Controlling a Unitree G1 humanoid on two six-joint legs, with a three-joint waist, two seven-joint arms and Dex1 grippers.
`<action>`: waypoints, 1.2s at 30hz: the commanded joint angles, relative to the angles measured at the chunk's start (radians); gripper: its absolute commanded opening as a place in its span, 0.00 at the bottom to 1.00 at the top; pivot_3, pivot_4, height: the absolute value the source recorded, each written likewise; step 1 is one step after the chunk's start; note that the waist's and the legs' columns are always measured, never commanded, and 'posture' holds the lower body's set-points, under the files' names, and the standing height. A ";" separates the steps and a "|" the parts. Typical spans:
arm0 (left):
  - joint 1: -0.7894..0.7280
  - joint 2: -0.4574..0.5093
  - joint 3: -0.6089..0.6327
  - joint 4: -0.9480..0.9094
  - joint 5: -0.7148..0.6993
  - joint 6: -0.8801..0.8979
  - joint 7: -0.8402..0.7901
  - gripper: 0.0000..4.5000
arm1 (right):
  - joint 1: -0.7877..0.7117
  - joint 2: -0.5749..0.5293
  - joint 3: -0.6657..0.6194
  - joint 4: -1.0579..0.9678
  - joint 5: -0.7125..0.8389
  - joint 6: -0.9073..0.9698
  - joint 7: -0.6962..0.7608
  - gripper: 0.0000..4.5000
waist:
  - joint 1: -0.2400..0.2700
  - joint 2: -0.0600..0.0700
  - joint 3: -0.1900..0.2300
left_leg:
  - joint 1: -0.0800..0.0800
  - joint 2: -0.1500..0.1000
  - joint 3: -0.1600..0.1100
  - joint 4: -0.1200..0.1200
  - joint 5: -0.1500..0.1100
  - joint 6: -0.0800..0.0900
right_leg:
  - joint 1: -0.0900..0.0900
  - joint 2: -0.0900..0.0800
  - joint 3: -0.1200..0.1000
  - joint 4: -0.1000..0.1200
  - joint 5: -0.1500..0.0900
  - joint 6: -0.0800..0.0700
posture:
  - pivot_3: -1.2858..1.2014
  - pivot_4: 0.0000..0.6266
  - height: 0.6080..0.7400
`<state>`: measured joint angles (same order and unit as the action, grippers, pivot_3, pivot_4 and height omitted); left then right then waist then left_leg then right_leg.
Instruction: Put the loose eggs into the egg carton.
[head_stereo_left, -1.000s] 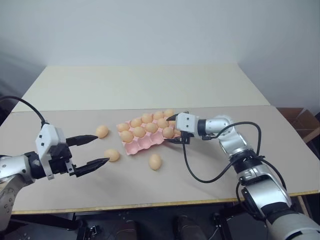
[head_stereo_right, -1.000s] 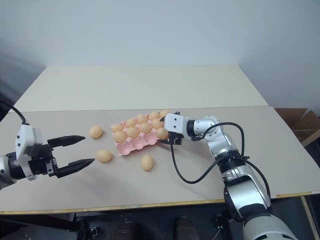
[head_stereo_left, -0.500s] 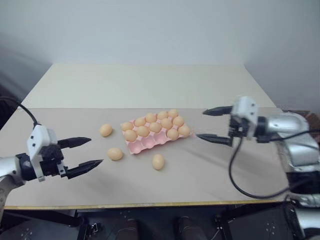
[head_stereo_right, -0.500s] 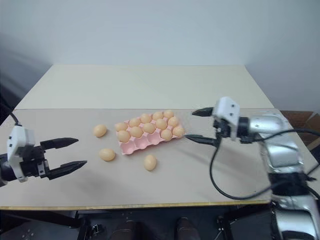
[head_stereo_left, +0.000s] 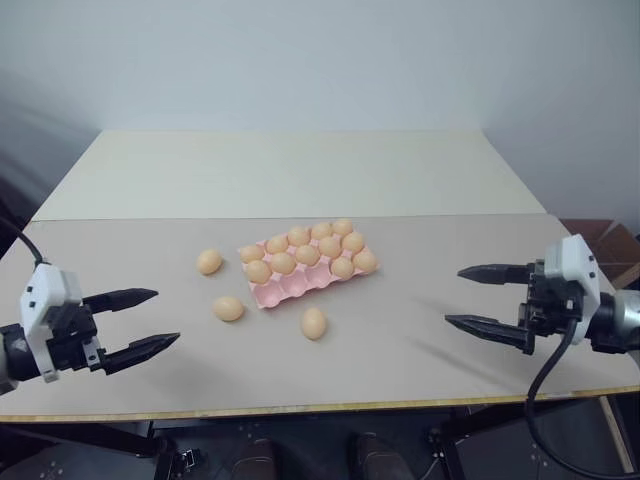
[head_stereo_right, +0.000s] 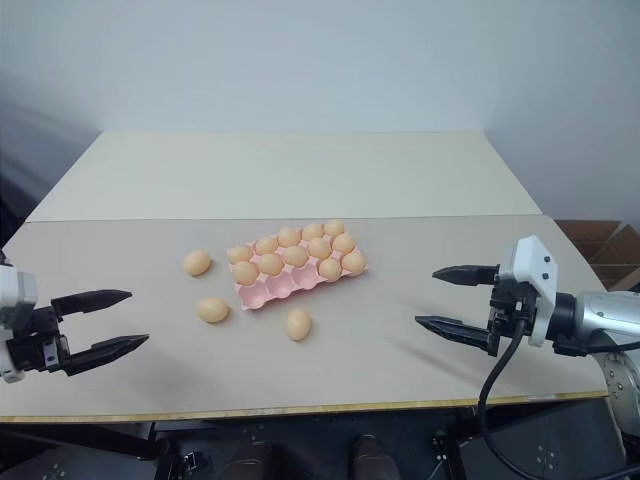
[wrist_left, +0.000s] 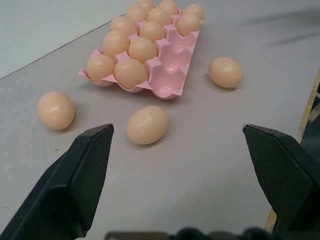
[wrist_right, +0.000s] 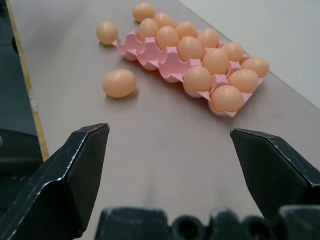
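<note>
Carton (head_stereo_left: 303, 270): flat pink moulded tray, set at a slant near the middle of the table (head_stereo_left: 400, 330). I count ten tan-orange eggs seated in its two far rows, five to a row. Its near row, the one facing me, has empty cups.

Eggs, loose, three, all alike, smooth and oval, lying on the bare tabletop:
- first egg (head_stereo_left: 209, 262), off the carton's left end, near but apart from it;
- second egg (head_stereo_left: 228, 309), nearer me and left of the carton's near corner;
- third egg (head_stereo_left: 314, 323), in front of the carton's near row, apart from it.

Left gripper (head_stereo_left: 135, 322): low over the table's near left part, well apart from the eggs, pointing inward toward the middle. I see its two black fingers spread wide with nothing between them. In its wrist view the second egg lies just beyond the fingers, with the carton past it.

Right gripper (head_stereo_left: 480, 297): over the table's near right part, well clear of the carton, pointing inward toward the left. Fingers likewise parted wide and empty. Its wrist view looks across bare tabletop to the carton's end and the third egg.
</note>
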<state>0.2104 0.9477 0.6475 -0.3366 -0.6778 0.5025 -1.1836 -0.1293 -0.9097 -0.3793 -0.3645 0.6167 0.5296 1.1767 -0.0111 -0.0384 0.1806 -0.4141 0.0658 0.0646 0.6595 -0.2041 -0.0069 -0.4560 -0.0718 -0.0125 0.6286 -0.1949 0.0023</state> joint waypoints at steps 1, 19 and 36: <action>-0.010 0.006 0.029 -0.026 -0.027 0.002 0.003 1.00 | -0.042 -0.012 0.043 -0.029 -0.010 -0.037 -0.010 1.00 | 0.000 0.000 0.000 | 0.000 0.000 0.000 0.000 0.001 0.002 | 0.000 0.000 0.000 0.000 0.000 0.000 | 0.52 0.24 1.00; -0.018 0.003 -0.013 -0.074 -0.041 0.022 0.044 1.00 | -0.415 0.374 0.799 0.173 -0.504 -0.159 -0.217 1.00 | 0.000 -0.003 -0.002 | -0.002 0.001 0.000 0.000 0.001 0.001 | -0.001 0.002 0.001 0.000 0.001 0.000 | 0.52 0.24 1.00; 0.015 0.000 0.017 -0.112 -0.048 0.035 0.073 1.00 | -0.451 0.480 0.794 0.232 -0.535 -0.186 -0.206 0.31 | -0.001 -0.004 -0.002 | -0.001 0.002 0.000 0.001 0.001 0.001 | -0.001 0.003 0.000 0.002 0.001 -0.001 | 0.52 0.24 1.00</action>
<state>0.2320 0.9476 0.6338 -0.4228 -0.7129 0.5430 -1.1144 -0.5667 -0.4235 0.4666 -0.0779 0.0449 0.3405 0.9592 -0.0126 -0.0420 0.1784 -0.4150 0.0674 0.0642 0.6601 -0.2030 -0.0057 -0.4570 -0.0689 -0.0121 0.6305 -0.1941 0.0016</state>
